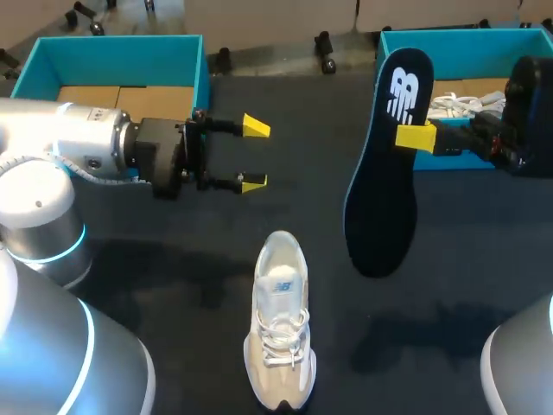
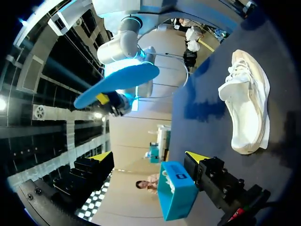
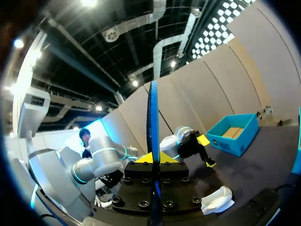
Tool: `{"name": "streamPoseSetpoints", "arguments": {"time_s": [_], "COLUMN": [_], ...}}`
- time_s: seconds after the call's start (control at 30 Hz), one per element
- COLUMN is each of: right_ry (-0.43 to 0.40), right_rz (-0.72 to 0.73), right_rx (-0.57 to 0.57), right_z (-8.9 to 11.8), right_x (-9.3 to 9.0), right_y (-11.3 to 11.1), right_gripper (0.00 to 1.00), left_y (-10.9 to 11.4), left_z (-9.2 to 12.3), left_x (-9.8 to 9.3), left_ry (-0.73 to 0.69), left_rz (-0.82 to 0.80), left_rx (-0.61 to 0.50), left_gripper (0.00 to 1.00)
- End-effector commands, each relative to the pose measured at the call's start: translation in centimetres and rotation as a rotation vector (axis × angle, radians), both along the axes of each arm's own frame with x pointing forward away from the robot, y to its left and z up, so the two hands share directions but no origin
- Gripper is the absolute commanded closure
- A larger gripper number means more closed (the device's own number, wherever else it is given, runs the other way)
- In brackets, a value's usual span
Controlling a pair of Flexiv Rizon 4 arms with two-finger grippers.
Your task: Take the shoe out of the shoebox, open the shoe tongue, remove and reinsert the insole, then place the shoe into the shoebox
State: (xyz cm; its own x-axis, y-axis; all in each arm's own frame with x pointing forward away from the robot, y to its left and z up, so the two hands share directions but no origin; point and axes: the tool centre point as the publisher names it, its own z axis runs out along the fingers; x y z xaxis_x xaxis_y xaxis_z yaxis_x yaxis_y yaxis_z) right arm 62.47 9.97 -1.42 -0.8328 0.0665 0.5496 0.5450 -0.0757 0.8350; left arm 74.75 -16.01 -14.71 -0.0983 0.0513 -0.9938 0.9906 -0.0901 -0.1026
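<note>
A white sneaker (image 1: 281, 320) (image 2: 247, 103) lies on the black table near the front, toe pointing toward me; it shows beside my left gripper's fingers too. A dark insole (image 1: 387, 173) with a white logo hangs in the air to the sneaker's right, with my right gripper (image 1: 415, 137) shut on its upper part. From the right wrist the insole (image 3: 153, 117) appears edge-on between the yellow tips (image 3: 153, 159). My left gripper (image 1: 255, 156) hovers open and holds nothing, left of the insole and beyond the sneaker. In the left wrist view its fingers (image 2: 148, 157) stand wide apart, with the insole (image 2: 120, 84) ahead.
Two teal shoeboxes stand at the table's back. The left one (image 1: 112, 47) shows a bare cardboard floor. The right one (image 1: 467, 39) holds white paper or laces, and my right arm is in front of it. The dark table (image 1: 173, 259) spreads between the arms.
</note>
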Motion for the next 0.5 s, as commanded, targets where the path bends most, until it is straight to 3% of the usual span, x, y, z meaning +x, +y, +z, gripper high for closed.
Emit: {"name": "streamPoseSetpoints", "arguments": {"time_s": [0.03, 0.13, 0.5], "right_ry": [0.088, 0.163, 0.163], "right_rz": [0.073, 0.045, 0.045], "right_rx": [0.003, -0.008, -0.008], "right_z": [-1.3, -1.7, -1.7], "right_x": [5.1, 7.1, 7.1], "right_y": [0.1, -0.7, -0.7], "right_gripper": [1.00, 1.00, 1.00], "left_y": [0.1, 0.1, 0.1], "left_z": [0.1, 0.1, 0.1], "left_x": [0.3, 0.3, 0.3], "left_ry": [-0.011, -0.011, -0.011], "left_rz": [-0.010, -0.010, -0.010], "left_rx": [-0.026, -0.026, -0.026], "left_gripper": [0.00, 0.00, 0.00]}}
